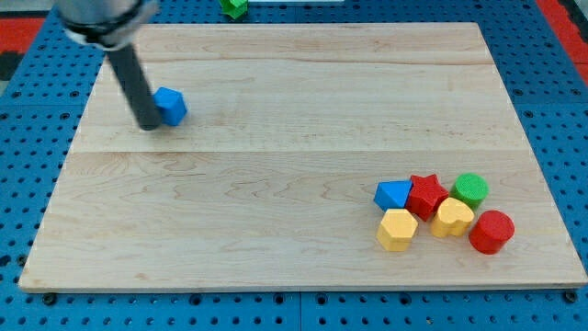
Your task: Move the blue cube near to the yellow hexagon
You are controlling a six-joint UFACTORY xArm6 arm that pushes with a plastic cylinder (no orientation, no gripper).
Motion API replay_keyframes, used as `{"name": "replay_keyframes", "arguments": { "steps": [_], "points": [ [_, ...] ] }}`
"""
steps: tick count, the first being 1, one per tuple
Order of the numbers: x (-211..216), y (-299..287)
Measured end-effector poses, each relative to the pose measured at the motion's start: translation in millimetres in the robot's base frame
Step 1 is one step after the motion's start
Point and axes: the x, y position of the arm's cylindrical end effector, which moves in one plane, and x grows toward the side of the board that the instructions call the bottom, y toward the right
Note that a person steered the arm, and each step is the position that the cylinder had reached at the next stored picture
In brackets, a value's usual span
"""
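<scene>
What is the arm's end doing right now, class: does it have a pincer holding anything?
No pincer: my tip is a bare rod end holding nothing, at the blue cube's left side, seemingly touching it.

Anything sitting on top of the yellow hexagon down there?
Nothing rests on the yellow hexagon; its top face shows bare. The blue cube sits far off beside my tip.

The counter (303,138) is pale planked wood with a smooth, matt finish and faint grain. The rod ending in my tip (149,126) looks dark and matt. Just beside it, the blue cube (171,106) looks like smooth painted material with a soft sheen.
</scene>
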Motion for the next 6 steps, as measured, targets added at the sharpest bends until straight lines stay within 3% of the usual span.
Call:
{"name": "replay_keyframes", "arguments": {
  "steps": [1,2,3,4,5,6],
  "points": [
    [-25,-66],
    [-26,-78],
    [-62,-58],
    [-39,36],
    [45,142],
    [91,195]
  ]
}}
